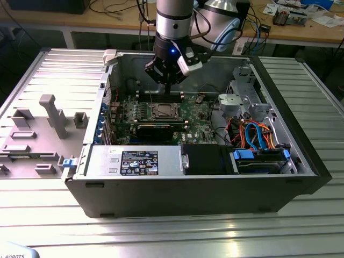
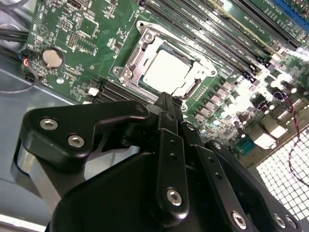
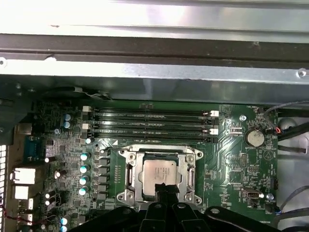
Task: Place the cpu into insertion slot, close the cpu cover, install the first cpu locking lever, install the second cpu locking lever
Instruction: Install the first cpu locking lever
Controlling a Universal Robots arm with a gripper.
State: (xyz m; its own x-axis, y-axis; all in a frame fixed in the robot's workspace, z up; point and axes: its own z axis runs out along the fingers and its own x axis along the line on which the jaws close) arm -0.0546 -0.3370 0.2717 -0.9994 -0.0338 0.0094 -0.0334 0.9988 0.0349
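Ribbed aluminium table (image 1: 161, 236) with an open PC case (image 1: 204, 199) lying on its side, that was our setup. In the exterior view the gripper (image 1: 168, 88) hung over the green motherboard (image 1: 199, 115), at roughly 12 o'clock from the insertion slot (image 1: 164, 111). Its fingers (image 2: 169, 125) were pinched together with nothing between them, tips near the slot's edge in both wrist views. We saw the cpu (image 3: 161, 172) sitting in the slot, silver top up, with the cpu cover (image 3: 134, 175) lying flat around it. A black expansion card (image 1: 156, 129) sat at 6 o'clock from the slot.
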